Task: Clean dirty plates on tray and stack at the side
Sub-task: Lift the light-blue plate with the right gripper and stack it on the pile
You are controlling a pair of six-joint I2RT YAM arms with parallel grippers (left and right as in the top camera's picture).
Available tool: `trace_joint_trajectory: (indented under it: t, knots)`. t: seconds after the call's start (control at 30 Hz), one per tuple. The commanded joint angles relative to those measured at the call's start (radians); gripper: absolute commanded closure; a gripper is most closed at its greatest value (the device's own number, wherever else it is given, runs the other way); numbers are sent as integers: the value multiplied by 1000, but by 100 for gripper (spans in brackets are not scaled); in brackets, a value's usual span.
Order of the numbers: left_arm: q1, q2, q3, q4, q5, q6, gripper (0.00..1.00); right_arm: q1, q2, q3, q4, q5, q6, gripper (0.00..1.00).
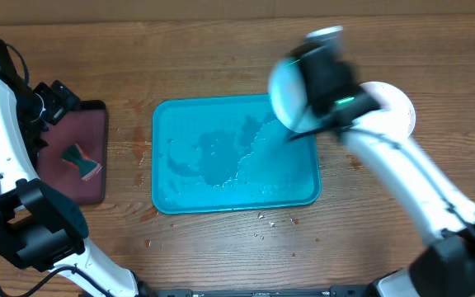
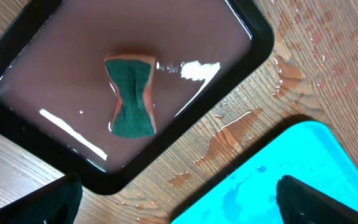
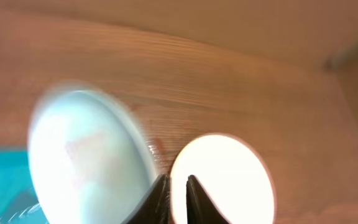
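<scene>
Right gripper (image 3: pixel 176 182): fingers pressed nearly together, clamped on the rim of the teal plate (image 3: pixel 86 155). That plate is off the surface, tilted on edge and blurred, above the far right corner of the turquoise tray (image 1: pixel 171 194) in the overhead view. There is a faint pinkish smudge on its face, too blurred to say more. The white plate (image 3: pixel 222 177) lies flat on the wooden table (image 1: pixel 221 33) just right of the tray, partly hidden by the right arm from overhead. No plate lies in the tray, whose floor is wet with streaks and droplets. Small specks sit on the table by the tray's near edge. Left gripper (image 2: pixel 178 186): fingers spread wide with nothing between them, hanging over the maroon tray. The maroon tray (image 2: pixel 48 68), black-rimmed, sits well left of the turquoise one with a shallow film of liquid in it. A green sponge (image 2: pixel 129 96) with orange sides, pinched at the waist, lies in it near the middle. Water patches (image 2: pixel 229 134) lie on the wood between the trays.
</scene>
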Motion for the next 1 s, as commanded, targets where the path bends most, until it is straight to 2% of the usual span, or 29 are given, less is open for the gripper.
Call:
trace_joint_trajectory:
  t: [0.0, 0.07, 0.2, 0.27, 0.37, 0.4, 0.43, 0.47, 0.5, 0.6, 0.73, 0.87, 0.97]
  knots:
    - [-1, -11, 12, 0, 6, -8, 0, -269, -14, 18, -33, -472, 174, 96]
    - [-1, -11, 12, 0, 6, -8, 0, -424, 30, 18, -69, -615, 174, 96]
    - [-1, -11, 12, 0, 6, -8, 0, -596, 113, 18, -142, -721, 174, 96]
    - [-1, -11, 12, 0, 6, -8, 0, -645, 163, 18, -166, -735, 172, 96]
    - [-1, -11, 12, 0, 6, -8, 0, -644, 203, 18, -129, -743, 168, 96]
    - [-1, -11, 12, 0, 6, -8, 0, -635, 207, 18, -106, -758, 166, 91]
    - [-1, -11, 12, 0, 6, -8, 0, -629, 208, 18, -90, -769, 166, 81]
    - [-1, -11, 12, 0, 6, -8, 0, -612, 210, 18, -48, -785, 167, 52]
    - [-1, -11, 12, 0, 6, -8, 0, -602, 210, 18, -28, -786, 171, 42]
    - [-1, -11, 12, 0, 6, -8, 0, -557, 219, 18, 53, -782, 174, 30]
    - [-1, -11, 12, 0, 6, -8, 0, -479, 289, 18, 133, -635, 357, 29]
    - [-1, -11, 12, 0, 6, -8, 0, -447, 367, 18, 163, -606, 439, 29]
    - [-1, -11, 12, 0, 6, -8, 0, -438, 415, 18, 191, -606, 444, 32]
